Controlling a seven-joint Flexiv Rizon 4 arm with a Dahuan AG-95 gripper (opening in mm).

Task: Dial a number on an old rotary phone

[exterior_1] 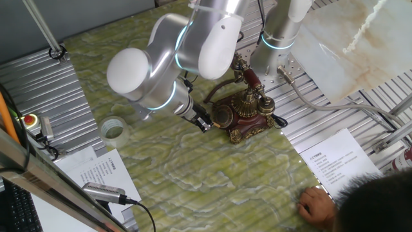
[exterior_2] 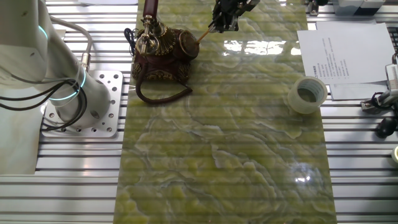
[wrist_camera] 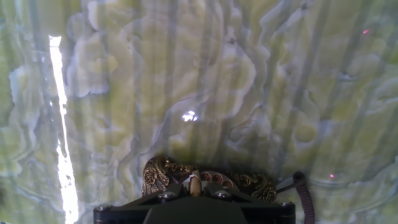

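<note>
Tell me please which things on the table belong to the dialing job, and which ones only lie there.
Belong to the job:
- old rotary phone, handset in its cradle
- gripper, a thin stick in its jaws pointing at the dial

Only lying about:
- roll of clear tape
- printed sheets at the table edge
- a person's hand resting at the mat's corner

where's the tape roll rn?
In the other fixed view the tape roll lies flat on the green mat's right edge, beside the printed sheet, well apart from the rotary phone.
</note>
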